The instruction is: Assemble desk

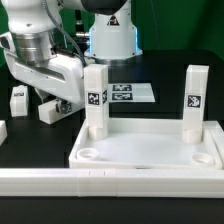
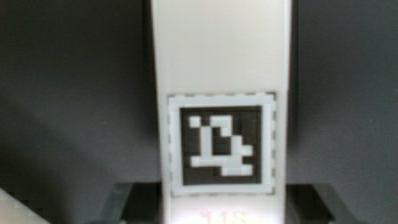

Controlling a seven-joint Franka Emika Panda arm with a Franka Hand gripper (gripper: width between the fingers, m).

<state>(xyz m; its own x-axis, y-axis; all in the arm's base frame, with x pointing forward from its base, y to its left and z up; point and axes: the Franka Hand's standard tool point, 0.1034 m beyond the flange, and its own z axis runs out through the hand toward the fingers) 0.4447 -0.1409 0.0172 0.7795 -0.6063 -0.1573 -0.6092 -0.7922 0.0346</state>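
White desk top [image 1: 150, 150] lies to the right of our gripper [image 2: 214, 203], which we see half spread, its fingers [image 2: 139, 198] clamped on either side of a leg [image 1: 95, 100] lying on the table. Two other legs stand in the desk top. The held leg's tag [image 2: 222, 140] faces the wrist.

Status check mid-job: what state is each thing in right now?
desk top: flat on table, two front sockets empty.
gripped leg: lying on table, exterior view's left.
free legs: upright in both back sockets.
claw: shut on gripped leg.
loose leg: on table, untouched.
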